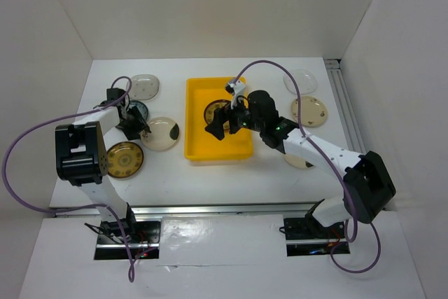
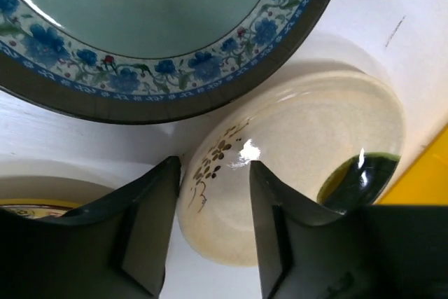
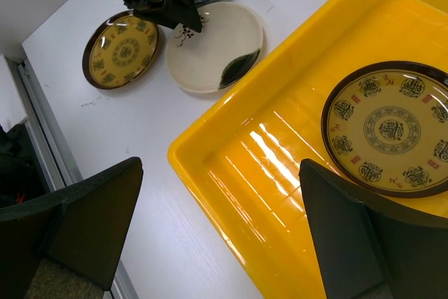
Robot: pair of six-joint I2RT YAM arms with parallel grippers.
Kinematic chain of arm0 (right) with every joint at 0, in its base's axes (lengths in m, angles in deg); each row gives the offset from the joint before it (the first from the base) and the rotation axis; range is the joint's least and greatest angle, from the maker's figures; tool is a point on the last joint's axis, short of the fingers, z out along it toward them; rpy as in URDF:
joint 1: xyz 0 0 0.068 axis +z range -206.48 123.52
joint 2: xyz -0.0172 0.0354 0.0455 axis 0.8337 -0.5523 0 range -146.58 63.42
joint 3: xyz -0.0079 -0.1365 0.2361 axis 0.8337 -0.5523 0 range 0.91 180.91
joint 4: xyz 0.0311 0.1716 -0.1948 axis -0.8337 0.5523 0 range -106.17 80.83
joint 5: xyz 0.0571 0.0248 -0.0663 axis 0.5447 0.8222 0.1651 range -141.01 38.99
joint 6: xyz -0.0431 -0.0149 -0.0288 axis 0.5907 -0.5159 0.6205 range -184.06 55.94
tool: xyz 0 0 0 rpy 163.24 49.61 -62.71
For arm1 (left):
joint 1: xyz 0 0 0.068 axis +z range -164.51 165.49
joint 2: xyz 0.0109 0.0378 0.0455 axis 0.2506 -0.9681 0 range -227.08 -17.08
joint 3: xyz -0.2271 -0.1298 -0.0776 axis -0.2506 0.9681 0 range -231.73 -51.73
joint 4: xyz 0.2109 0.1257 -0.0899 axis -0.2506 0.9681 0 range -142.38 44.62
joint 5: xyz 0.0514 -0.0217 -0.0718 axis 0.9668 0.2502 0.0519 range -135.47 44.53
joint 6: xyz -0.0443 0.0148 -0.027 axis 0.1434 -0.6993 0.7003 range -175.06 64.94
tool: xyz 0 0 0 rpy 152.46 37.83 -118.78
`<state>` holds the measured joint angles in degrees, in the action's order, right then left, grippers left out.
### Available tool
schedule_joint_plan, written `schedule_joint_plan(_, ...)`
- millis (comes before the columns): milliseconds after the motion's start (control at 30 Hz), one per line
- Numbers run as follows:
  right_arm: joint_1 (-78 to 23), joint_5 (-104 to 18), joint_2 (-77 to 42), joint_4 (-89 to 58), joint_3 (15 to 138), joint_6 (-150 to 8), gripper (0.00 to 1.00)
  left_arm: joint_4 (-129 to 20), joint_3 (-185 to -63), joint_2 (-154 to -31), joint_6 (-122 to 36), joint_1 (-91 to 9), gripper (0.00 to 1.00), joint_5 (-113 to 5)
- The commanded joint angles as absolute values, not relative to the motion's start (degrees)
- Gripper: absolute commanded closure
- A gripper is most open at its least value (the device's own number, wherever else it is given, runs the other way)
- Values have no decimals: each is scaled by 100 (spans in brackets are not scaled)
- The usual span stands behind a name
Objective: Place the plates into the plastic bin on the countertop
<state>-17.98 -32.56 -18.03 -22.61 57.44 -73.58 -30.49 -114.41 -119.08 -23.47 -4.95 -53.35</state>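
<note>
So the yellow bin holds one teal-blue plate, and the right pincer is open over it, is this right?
No: the plate in the yellow bin is yellow-brown patterned, not teal-blue, as the right wrist view shows. The right pincer is open over it.

The left arm [image 1: 105, 113] reaches forward. The left gripper [image 2: 213, 169] points down, its two fingers a little apart. The right arm [image 1: 315, 148] stretches over to the left. The right gripper [image 3: 220, 169] is spread wide.
</note>
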Motion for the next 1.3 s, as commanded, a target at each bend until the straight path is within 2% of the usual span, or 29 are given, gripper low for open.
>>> schedule_joint_plan(0,-1745,-3291,-1586,-2558,5715,-7277,0,-3111,-11370,-12009,-2439,-484,44,-5295)
schedule_joint_plan(100,-1745,-3291,-1586,-2505,5716,-7277,0,-3058,-11369,-12009,-2439,-774,52,-4935)
schedule_joint_plan(200,-1745,-3291,-1586,-2505,5768,-7277,0,-2927,-11369,-12080,-2439,-1011,71,-4644)
schedule_joint_plan(300,-1745,-3291,-1586,-2505,5768,-7277,0,-2777,-11369,-12185,-2439,-1187,71,-4328)
schedule_joint_plan(367,-1745,-3291,-1586,-2505,5768,-7277,0,-2715,-11369,-12185,-2386,-1188,75,-4170)
schedule_joint_plan(467,-1798,-3291,-1586,-2505,5768,-7277,0,-2584,-11369,-12185,-2386,-1188,85,-4003)
schedule_joint_plan(533,-1798,-3291,-1533,-2505,5768,-7277,0,-2583,-11369,-12185,-2386,-1188,98,-4002)
schedule_joint_plan(567,-1798,-3291,-1533,-2505,5768,-7277,0,-2522,-11369,-12237,-2325,-1188,100,-3950)
schedule_joint_plan(767,-1798,-3344,-1533,-2452,5768,-7277,0,-2460,-11422,-11879,-2272,-1188,100,-3949)
schedule_joint_plan(1267,-1903,-3519,-1533,-2347,5927,-7391,0,-2803,-11141,-9708,-2262,-1188,100,-3993)
